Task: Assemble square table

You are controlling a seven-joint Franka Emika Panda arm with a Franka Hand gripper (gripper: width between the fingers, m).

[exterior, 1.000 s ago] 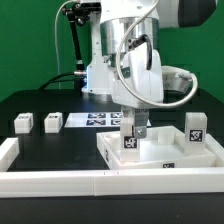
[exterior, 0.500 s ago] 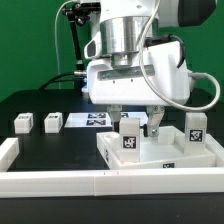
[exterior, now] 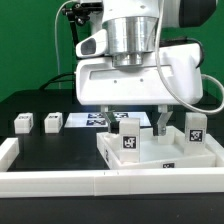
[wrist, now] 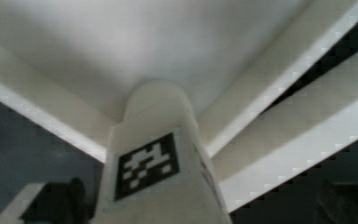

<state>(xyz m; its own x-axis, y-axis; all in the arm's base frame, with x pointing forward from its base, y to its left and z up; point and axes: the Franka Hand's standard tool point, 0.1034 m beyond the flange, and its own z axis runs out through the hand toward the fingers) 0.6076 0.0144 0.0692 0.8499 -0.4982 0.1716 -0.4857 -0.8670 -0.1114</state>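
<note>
- Since a second ago the gripper (exterior: 134, 124) has turned and spread; its fingers (exterior: 160, 122) now stand wide apart, gripping nothing.
- Straight below, between them and untouched, one leg (exterior: 128, 136) stands upright on the square slab (exterior: 165, 158), at its corner toward the exterior view's left.
- I judge that leg light, stiff and smooth; I'd pinch its flat sides near the top.
- A second leg (exterior: 195, 128) stands at the slab's opposite end; two loose legs (exterior: 22, 123) wait well off the slab.

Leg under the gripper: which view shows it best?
Exterior view: the leg stands upright on the slab, whole, below the open gripper. The wrist view shows only its tagged face, close and blurred.
</note>
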